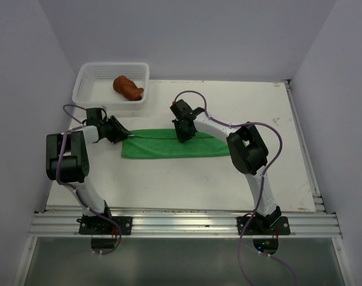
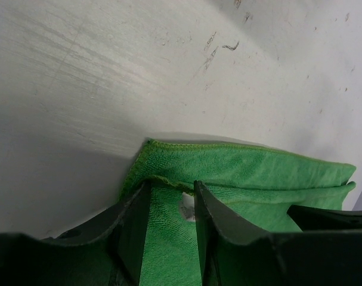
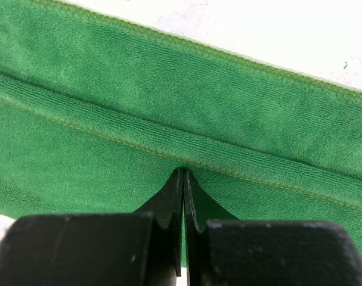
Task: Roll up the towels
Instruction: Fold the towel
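The green towel [image 1: 169,149] lies on the table folded into a long strip [image 3: 169,89]. My left gripper [image 1: 122,133] is at its left end. In the left wrist view its jaws [image 2: 169,187] stand partly apart, with green cloth [image 2: 258,167] and a white tag filling the gap between them. My right gripper [image 1: 185,137] is over the middle of the strip's far edge. It is shut, with its tips [image 3: 183,171] pressed onto a hem line of the towel. The rust-brown towel [image 1: 128,88] sits bunched up in the basket.
A white mesh basket [image 1: 88,74] stands at the table's back left corner, just behind the left arm. White walls close in the left, back and right sides. A metal rail [image 1: 181,223] runs along the near edge by both arm bases.
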`<state>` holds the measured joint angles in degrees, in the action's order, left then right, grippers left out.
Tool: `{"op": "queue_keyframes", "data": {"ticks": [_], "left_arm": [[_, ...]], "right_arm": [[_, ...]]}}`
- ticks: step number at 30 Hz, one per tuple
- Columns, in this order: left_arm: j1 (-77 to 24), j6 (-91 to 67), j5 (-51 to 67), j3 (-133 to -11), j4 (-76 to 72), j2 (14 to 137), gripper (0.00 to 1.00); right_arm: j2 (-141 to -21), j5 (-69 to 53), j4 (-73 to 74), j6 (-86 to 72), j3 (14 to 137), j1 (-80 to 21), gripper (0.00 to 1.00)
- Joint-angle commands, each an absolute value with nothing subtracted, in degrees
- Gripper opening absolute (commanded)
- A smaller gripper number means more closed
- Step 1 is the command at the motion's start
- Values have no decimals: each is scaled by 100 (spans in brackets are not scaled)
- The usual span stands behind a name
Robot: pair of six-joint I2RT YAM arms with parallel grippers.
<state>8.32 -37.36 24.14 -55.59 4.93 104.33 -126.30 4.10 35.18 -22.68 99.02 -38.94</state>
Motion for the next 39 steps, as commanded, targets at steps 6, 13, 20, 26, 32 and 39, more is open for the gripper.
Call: {"op": "queue_keyframes", "data": {"ticks": [6,13,20,26,32,39], "left_arm": [[940,-3384,2021,-5291,1125,10468,41],[940,-3366,2039,-5256,1116,10459,41],[940,-3358,2057,-5238,1099,10441,41],[940,-3314,2022,-5308,1178,10327,54],[940,-3217,1793,-5458,1388,10029,68],[940,-3041,2170,-5616,1187,9528,83]], "right_arm": [[-12770,834,3445,-2364,10370,-3893,5],[-12972,1063,3612,-2382,10784,-3850,10],[-13253,1028,3718,-2443,11144,-3683,17],[-13289,967,3797,-2391,11364,-3551,19],[-13219,862,4025,-2241,11698,-3446,23],[-12570,695,4254,-2056,11690,-3252,30]]}}
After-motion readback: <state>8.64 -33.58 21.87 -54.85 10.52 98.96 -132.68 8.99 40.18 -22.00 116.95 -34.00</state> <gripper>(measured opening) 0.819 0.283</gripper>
